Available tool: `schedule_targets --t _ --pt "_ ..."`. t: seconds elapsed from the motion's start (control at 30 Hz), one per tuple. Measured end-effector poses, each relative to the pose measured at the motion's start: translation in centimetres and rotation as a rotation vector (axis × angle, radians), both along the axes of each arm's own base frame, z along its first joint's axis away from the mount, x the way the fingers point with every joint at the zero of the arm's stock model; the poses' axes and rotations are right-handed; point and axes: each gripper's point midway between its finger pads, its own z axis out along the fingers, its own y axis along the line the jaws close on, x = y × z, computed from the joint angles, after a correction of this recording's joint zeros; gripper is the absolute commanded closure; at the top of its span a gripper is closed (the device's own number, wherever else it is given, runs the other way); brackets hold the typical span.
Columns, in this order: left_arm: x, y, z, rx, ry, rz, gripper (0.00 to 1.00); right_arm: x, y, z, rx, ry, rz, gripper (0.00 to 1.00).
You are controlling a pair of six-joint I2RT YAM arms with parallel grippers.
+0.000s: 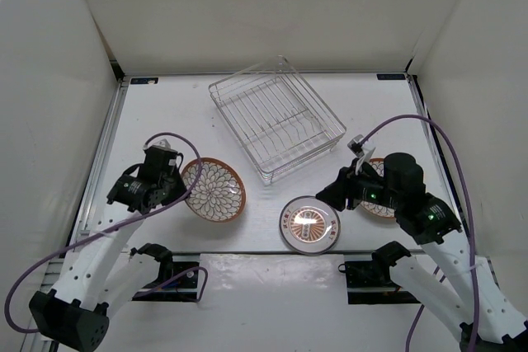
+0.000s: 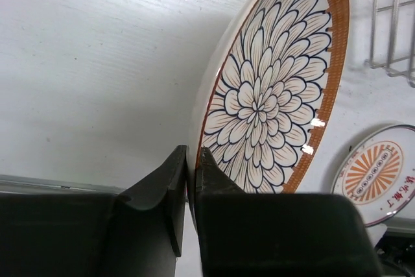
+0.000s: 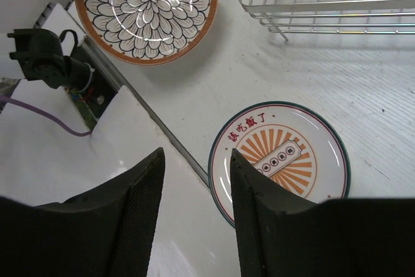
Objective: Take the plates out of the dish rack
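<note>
**Inspector:** Report the dish rack and the plates.

**Operator:** I am seeing the dish rack (image 1: 276, 125) sitting skewed at the far middle of the tabletop (image 1: 165, 113). All three plates I can make out are outside it. The petal-patterned plate (image 1: 214, 190) is tipped up at 7 o'clock from the rack. The pale plate (image 1: 309, 222) with the orange centre motif is lying at 6 o'clock from the rack, near the tabletop's front edge. A third plate (image 1: 381, 206) is showing at 4 o'clock, mostly hidden under my right arm.

**Inspector:** And the fingers?

**Operator:** The left fingers (image 2: 187, 189) are pinching the petal-patterned plate's rim at its 9 o'clock side, narrow, one on each face. That plate is not resting fully on the tabletop. The right fingers (image 1: 328, 197) are standing partly open, hovering at 1 o'clock of the pale plate.
</note>
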Motion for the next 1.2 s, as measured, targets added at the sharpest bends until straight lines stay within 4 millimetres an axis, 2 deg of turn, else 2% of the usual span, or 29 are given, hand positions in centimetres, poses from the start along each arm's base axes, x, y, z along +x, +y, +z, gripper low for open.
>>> schedule_targets --t 0.1,0.17,0.27,0.4,0.57,0.77,0.9,1.03,1.2 --pt "-0.2 0.1 1.9 0.002 -0.020 -0.010 1.00 -0.2 0.5 0.4 0.027 0.010 0.022 0.49" --pt "-0.2 0.0 3.2 -0.008 -0.042 -0.017 1.00 -0.5 0.9 0.9 0.055 0.019 0.038 0.42" --pt "-0.2 -0.3 4.5 -0.031 -0.060 -0.032 1.00 -0.8 1.6 1.6 0.111 0.032 0.066 0.37" --pt "0.0 -1.6 7.2 -0.094 -0.096 -0.073 1.00 -1.6 2.6 2.7 0.201 0.064 0.111 0.19" --pt "0.6 -3.6 9.8 -0.188 -0.136 -0.135 1.00 -2.4 3.6 4.6 0.298 0.088 0.171 0.11" --pt "0.7 -5.4 11.1 -0.280 -0.158 -0.187 1.00 -2.7 4.1 6.5 0.372 0.092 0.199 0.11" --pt "0.9 -6.6 11.8 -0.338 -0.165 -0.214 1.00 -2.6 4.3 7.1 0.396 0.095 0.197 0.11" --pt "1.2 -7.6 12.6 -0.390 -0.186 -0.240 1.00 -2.0 4.5 6.6 0.394 0.116 0.182 0.11" --pt "1.3 -9.0 13.3 -0.445 -0.197 -0.280 1.00 -0.9 4.9 4.7 0.369 0.164 0.146 0.11"
